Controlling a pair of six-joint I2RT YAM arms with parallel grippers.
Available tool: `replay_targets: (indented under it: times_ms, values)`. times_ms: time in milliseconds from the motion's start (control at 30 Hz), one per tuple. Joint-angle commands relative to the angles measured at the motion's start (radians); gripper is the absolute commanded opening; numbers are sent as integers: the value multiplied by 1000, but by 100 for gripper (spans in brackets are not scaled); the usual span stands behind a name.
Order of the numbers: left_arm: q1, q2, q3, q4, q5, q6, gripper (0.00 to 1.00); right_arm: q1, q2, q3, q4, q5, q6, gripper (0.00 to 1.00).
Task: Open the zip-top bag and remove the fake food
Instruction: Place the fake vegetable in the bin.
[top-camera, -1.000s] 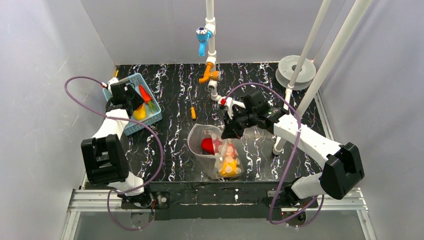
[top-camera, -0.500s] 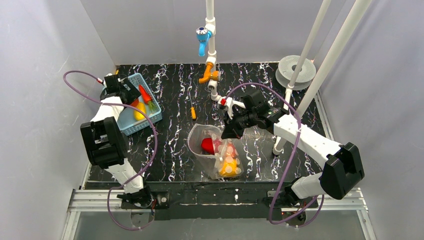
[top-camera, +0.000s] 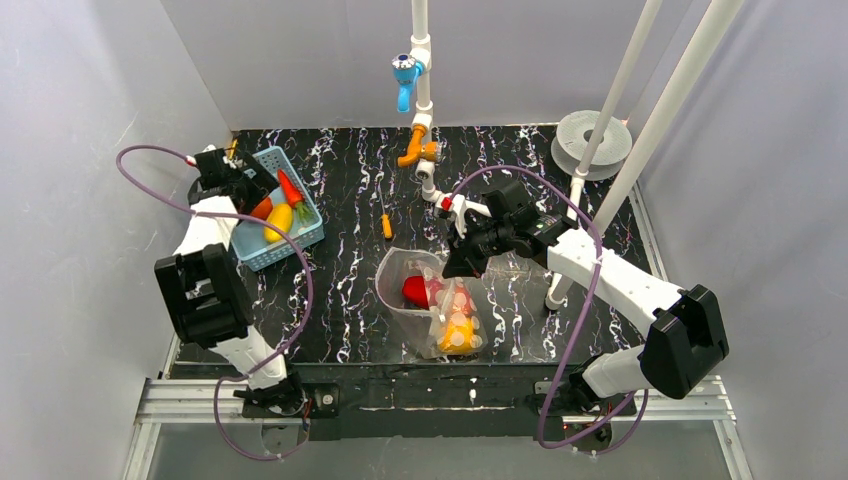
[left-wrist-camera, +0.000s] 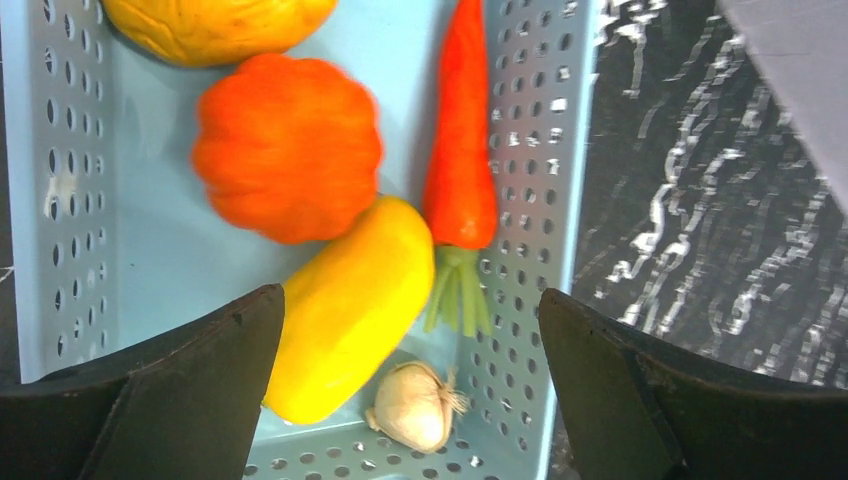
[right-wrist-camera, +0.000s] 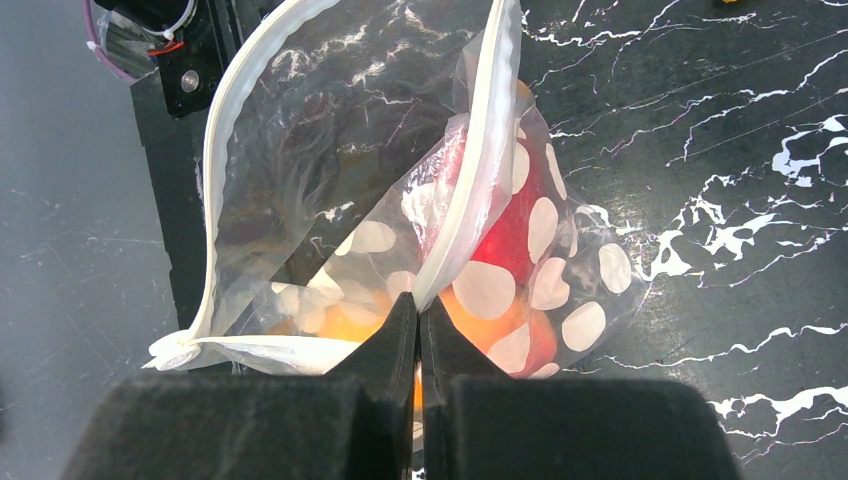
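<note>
The zip-top bag (top-camera: 432, 296), clear with white polka dots, lies open-mouthed near the table's front middle, with red and orange fake food (top-camera: 415, 291) inside. My right gripper (top-camera: 452, 262) is shut on the bag's white zip rim (right-wrist-camera: 470, 200) and holds the mouth open. My left gripper (top-camera: 245, 190) is open and empty above the light blue basket (top-camera: 300, 235) at the far left. In the left wrist view the basket (left-wrist-camera: 150, 260) holds a yellow oblong piece (left-wrist-camera: 350, 305), a round orange piece (left-wrist-camera: 285, 145), a carrot (left-wrist-camera: 460, 140) and a small garlic bulb (left-wrist-camera: 415, 405).
An orange-handled screwdriver (top-camera: 386, 224) lies on the black marbled table behind the bag. A white pipe with blue and orange valves (top-camera: 420, 90) stands at the back middle. Two white poles (top-camera: 600, 130) and a grey spool (top-camera: 590, 140) stand at the back right.
My left arm has moved only slightly over the basket. My right gripper and the bag have not moved.
</note>
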Motion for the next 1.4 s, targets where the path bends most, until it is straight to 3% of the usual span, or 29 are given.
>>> replay_targets:
  times_ms: [0, 333, 700, 933, 1367]
  values:
    - [24, -152, -68, 63, 190, -49, 98, -8, -35, 1, 25, -18, -8, 1]
    - [-1, -402, -298, 125, 486, -184, 98, -9, -46, -1, 18, -39, -15, 1]
    - [-53, -667, -463, 50, 559, -168, 98, -19, -68, -9, 13, -60, -24, 1]
    - [-58, -738, -521, 32, 668, -223, 98, -28, -81, -21, 15, -85, -30, 1]
    - [-156, -849, -558, -60, 674, -286, 98, -34, -87, -25, 11, -105, -36, 1]
